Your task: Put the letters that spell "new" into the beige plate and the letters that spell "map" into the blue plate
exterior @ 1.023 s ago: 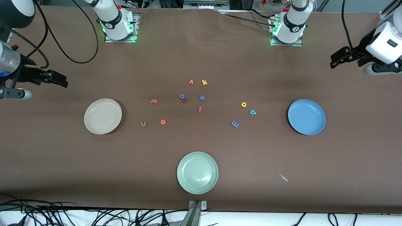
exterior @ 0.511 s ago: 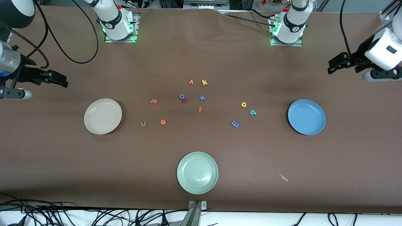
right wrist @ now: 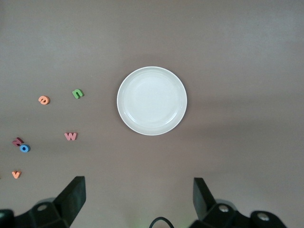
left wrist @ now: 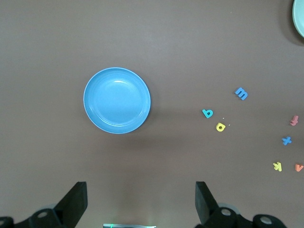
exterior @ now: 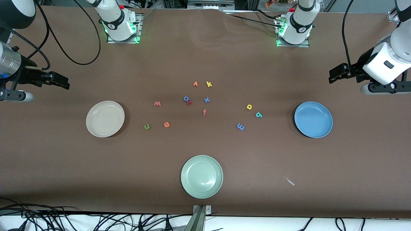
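Observation:
The beige plate (exterior: 105, 118) (right wrist: 152, 100) lies toward the right arm's end, with the green n (exterior: 147, 126) (right wrist: 77, 93), orange e (exterior: 166, 124) (right wrist: 43, 99) and pinkish-red w (exterior: 157, 103) (right wrist: 70, 136) on the table beside it. The blue plate (exterior: 313, 119) (left wrist: 117, 100) lies toward the left arm's end, beside the blue m (exterior: 240, 126) (left wrist: 241, 93), yellow a (exterior: 249, 106) (left wrist: 220, 126) and teal p (exterior: 258, 114) (left wrist: 207, 113). Both plates hold nothing. My left gripper (exterior: 335, 77) (left wrist: 140, 189) hangs open above the table. My right gripper (exterior: 64, 82) (right wrist: 137, 184) waits open.
A pale green plate (exterior: 202, 176) sits near the front edge at mid-table. Spare letters cluster in the middle: orange v (exterior: 195, 84), yellow k (exterior: 209, 84), blue o (exterior: 186, 98), red r (exterior: 189, 103), blue x (exterior: 206, 99), red f (exterior: 204, 112). A small scrap (exterior: 290, 181) lies on the cloth.
My left arm has swung in from the table's end, bringing its open gripper closer to the blue plate. The right arm and all letters have not moved.

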`<state>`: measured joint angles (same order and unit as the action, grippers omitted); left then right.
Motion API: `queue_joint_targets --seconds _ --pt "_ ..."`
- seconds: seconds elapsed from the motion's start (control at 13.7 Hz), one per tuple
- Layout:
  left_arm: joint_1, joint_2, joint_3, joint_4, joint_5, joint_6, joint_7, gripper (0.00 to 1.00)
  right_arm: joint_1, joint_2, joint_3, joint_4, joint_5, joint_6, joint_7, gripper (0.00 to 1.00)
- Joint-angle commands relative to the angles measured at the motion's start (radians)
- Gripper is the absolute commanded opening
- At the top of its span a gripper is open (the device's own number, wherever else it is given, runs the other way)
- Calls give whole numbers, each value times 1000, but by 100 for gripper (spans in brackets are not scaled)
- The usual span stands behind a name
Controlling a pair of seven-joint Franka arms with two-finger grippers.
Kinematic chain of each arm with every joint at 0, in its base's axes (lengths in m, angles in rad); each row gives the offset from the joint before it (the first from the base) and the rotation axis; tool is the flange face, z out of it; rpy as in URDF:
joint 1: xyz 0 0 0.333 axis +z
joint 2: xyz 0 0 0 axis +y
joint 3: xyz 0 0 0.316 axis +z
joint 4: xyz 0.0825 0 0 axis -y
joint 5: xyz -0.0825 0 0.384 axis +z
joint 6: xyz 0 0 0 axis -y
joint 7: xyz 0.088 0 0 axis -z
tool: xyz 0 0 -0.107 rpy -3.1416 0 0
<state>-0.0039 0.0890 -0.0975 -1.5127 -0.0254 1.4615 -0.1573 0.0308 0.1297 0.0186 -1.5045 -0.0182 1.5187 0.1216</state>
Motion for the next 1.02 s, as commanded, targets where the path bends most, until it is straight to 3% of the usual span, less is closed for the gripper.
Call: queue_joint_targets --seconds 0.0,0.66,0.95 --pt "-45 12 1 -20 -16 34 12 100 0 -8 0 -5 15 -5 0 100" --pt "-59 26 -4 -113 -10 128 15 100 0 -7 -2 -5 15 -3 -2 100" --pt "-41 -37 -4 -162 -8 143 18 100 0 -8 0 -5 15 -5 -4 100"
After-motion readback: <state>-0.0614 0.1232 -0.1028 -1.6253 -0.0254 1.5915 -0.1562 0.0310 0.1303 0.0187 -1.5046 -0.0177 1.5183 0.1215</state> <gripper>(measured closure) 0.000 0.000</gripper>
